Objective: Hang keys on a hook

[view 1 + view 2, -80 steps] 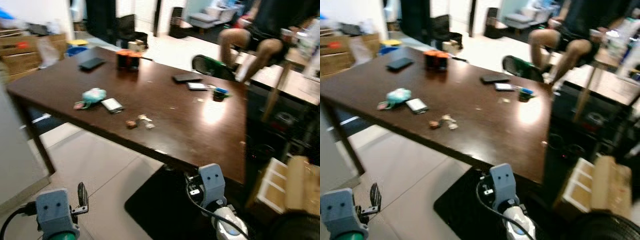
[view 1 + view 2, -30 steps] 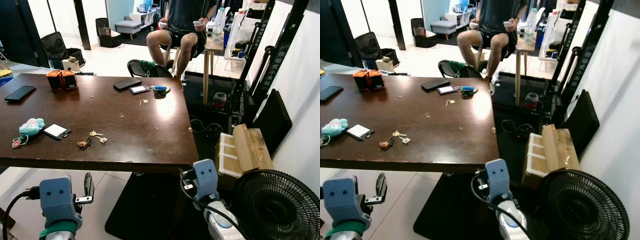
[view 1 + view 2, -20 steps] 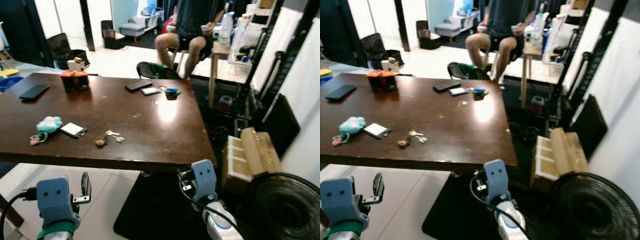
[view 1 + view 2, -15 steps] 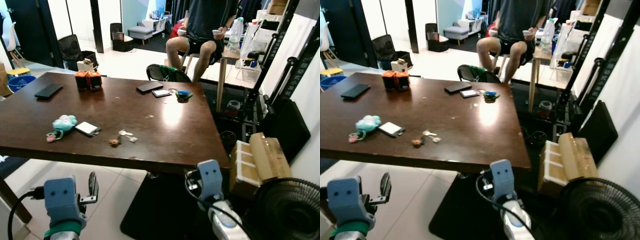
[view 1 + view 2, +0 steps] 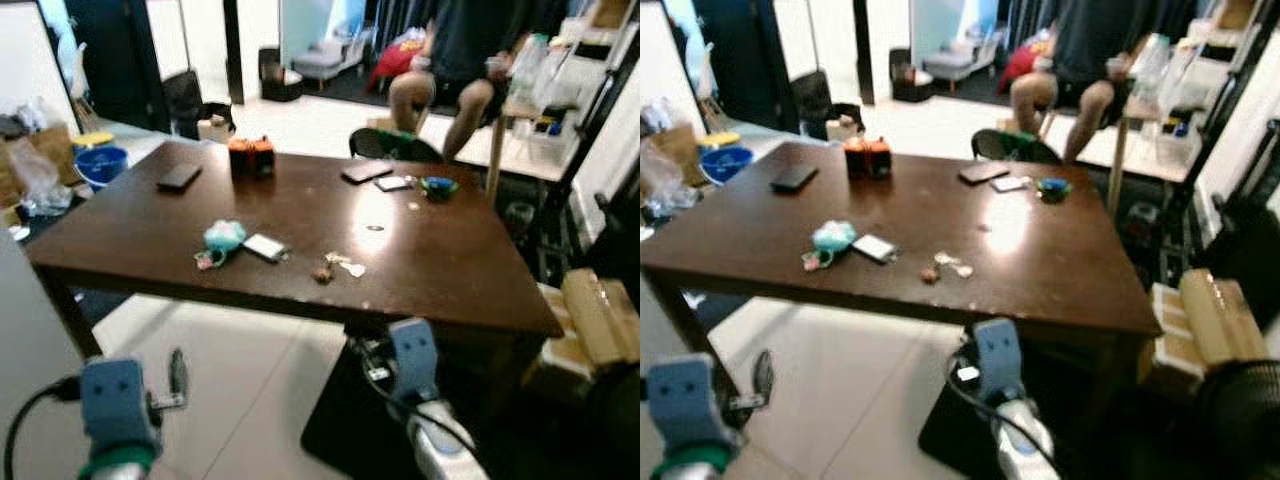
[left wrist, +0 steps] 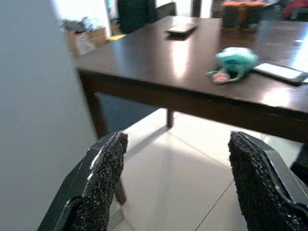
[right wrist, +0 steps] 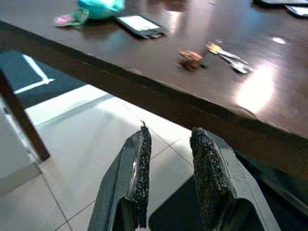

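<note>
- The left gripper (image 6: 175, 185) is seen with its pads set wide apart and nothing between them, held above table height short of the table.
- The right gripper (image 7: 169, 178) is shown with its pads drawn near each other, a narrow gap left between and nothing held, short of the near edge of the dark wooden table (image 5: 450, 270).
- The keys (image 7: 226, 55) are pictured lying flat on the tabletop near that edge, a small brown fob (image 7: 191, 60) attached; a white phone (image 5: 264, 247) and a teal plush toy (image 5: 222, 236) lie just to their left.
- A seated person (image 5: 470, 60) is glimpsed beyond the far side.
- The approach is judged to be the step in hand; the keys are not yet picked up.
- Next, the table is to be closed on and the right gripper brought over the edge to the keys. No hook is made out.
</note>
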`<state>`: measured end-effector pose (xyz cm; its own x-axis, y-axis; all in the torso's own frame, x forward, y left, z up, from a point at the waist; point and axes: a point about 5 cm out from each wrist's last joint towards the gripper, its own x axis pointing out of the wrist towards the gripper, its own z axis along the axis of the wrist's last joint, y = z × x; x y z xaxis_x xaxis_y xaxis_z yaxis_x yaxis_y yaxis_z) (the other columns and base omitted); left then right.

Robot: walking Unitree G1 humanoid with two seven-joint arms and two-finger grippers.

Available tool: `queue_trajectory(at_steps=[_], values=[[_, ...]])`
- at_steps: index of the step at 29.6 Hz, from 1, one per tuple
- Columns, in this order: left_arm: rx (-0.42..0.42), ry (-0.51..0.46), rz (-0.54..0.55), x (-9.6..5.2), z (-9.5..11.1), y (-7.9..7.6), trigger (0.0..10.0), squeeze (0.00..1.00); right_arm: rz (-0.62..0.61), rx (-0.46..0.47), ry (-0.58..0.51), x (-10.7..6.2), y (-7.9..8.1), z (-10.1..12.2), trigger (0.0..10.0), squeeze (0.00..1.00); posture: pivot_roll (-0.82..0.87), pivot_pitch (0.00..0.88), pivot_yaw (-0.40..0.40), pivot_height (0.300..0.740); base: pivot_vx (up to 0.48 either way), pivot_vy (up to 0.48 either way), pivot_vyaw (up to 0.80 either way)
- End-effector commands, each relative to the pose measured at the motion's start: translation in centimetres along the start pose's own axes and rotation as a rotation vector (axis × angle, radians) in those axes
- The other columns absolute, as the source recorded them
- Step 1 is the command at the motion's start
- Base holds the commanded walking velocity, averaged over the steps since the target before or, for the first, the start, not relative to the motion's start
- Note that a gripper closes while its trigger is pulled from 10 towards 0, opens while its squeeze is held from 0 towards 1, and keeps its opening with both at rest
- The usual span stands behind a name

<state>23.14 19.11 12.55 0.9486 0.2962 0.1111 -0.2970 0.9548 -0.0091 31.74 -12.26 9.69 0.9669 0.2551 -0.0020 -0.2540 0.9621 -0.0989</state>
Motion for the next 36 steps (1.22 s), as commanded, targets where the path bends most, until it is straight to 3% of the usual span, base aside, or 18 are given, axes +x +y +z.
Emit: queue_trajectory(at_steps=[1, 5, 12, 22, 36], values=[[-0.001, 0.004, -0.014, -0.2, -0.1, -0.4, 10.0, 0.0, -0.026, -0.001, 0.011, -0.3, -0.7, -0.4, 10.0, 0.0, -0.12, 0.002, 0.085, 0.74, 0.0, -0.48, 0.0], [-0.045, 0.011, -0.001, -0.2, -0.2, -0.3, 10.0, 0.0, -0.025, -0.001, 0.01, -0.3, -0.7, -0.4, 10.0, 0.0, -0.12, 0.002, 0.085, 0.74, 0.0, 0.0, 0.0], [-0.029, 0.016, -0.022, -0.2, -0.3, -0.5, 10.0, 0.0, -0.027, -0.004, -0.005, -0.2, -0.8, -0.1, 10.0, 0.0, -0.12, 0.002, 0.085, 0.74, 0.0, 0.0, 0.0], [-0.011, 0.02, 0.006, -0.4, -0.8, 0.3, 10.0, 0.0, -0.099, -0.032, -0.017, 0.0, -2.4, 0.4, 10.0, 0.0, -0.13, 0.008, 0.073, 0.74, 0.0, 0.0, 0.0], [-0.037, 0.006, -0.017, -0.2, -0.4, -0.6, 10.0, 0.0, -0.087, -0.009, -0.009, 0.0, -2.4, 0.3, 10.0, 0.0, -0.13, 0.009, 0.064, 0.74, 0.0, 0.0, 0.0]])
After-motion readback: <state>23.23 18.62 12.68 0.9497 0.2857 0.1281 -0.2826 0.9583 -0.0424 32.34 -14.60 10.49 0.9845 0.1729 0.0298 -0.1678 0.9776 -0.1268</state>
